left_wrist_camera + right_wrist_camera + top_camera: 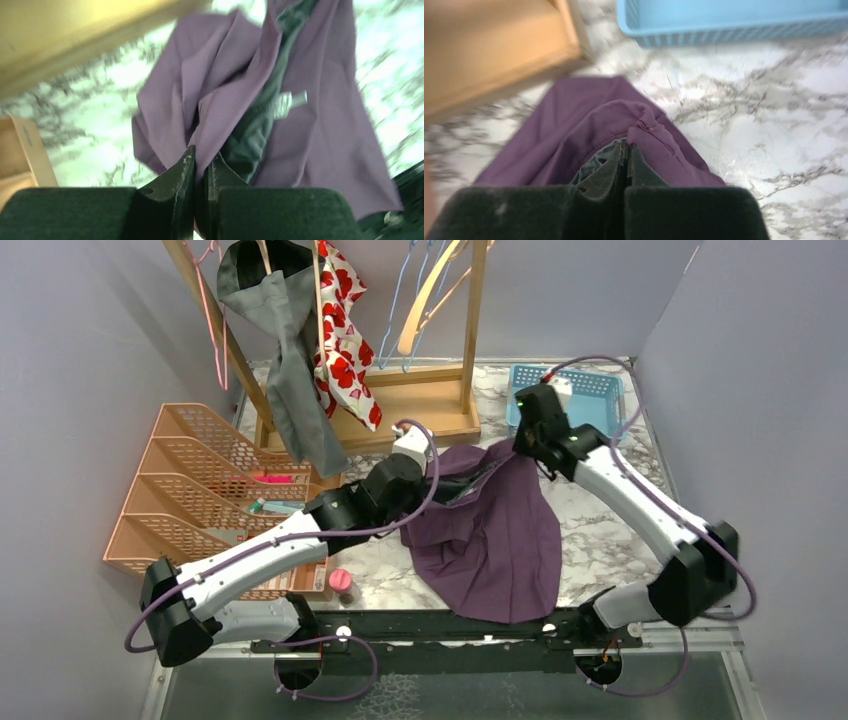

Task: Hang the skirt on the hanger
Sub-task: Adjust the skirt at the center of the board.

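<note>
- Marble table (600, 540) carries a purple skirt (500, 540) at its middle, hem spread toward six o'clock.
- At the waistband's nine o'clock end, the left gripper (200, 160) is clamped on the cloth.
- At the three o'clock end, the right gripper (626, 150) pinches it, waist raised between them.
- A cream hanger (420, 310) hangs on the wooden rack (420, 410) at twelve o'clock.

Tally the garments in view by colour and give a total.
Purple: 1, the skirt
Grey: 1, the grey garment hanging on the wooden rack
Red and white: 1, the printed garment hanging beside it
Total: 3
</note>
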Controlling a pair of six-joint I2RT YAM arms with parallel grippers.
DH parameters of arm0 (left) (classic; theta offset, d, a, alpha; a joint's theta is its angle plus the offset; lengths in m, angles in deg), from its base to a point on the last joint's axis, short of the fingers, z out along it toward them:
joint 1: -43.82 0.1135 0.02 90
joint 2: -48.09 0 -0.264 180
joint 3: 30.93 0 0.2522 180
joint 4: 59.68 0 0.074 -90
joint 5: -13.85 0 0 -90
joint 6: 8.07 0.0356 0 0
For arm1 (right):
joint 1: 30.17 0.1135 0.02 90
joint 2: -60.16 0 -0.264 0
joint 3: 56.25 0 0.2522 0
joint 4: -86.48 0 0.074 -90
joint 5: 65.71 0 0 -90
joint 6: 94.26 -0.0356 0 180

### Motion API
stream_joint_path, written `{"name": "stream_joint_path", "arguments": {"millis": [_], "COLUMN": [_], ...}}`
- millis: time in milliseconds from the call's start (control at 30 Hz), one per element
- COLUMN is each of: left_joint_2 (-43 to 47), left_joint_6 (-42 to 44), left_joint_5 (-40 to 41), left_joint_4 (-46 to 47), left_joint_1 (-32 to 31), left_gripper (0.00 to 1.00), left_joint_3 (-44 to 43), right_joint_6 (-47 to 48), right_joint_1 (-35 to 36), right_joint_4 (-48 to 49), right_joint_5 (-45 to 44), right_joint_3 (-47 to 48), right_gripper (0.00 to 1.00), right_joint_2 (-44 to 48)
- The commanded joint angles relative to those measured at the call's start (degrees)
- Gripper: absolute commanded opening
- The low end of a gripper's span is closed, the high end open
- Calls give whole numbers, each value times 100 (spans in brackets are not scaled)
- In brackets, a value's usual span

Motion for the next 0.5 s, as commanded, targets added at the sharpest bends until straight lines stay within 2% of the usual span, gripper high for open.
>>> {"name": "stream_joint_path", "arguments": {"millis": [0, 267, 400, 467], "left_joint_2": [367, 400, 566, 679], "left_joint_6": [290, 730, 709, 611], "left_joint_5": [699, 1472, 1685, 1798], "left_joint_4": [-7, -31, -77, -134], "left_joint_1": [69, 88, 88, 92], "left_gripper": [0, 0, 0, 0], "left_joint_3": [-1159, -2873, -2928, -2746], "right_joint_6": [531, 936, 517, 289], "right_joint_1": [-3, 1, -1, 1], "right_joint_4": [326, 426, -490, -851], "right_joint_5": [-81, 515, 246, 137], "right_joint_3": [483, 1354, 1885, 1850], "right_gripper": [1, 1, 1, 1], "right_joint_2": [1130, 2246, 2286, 2374]}}
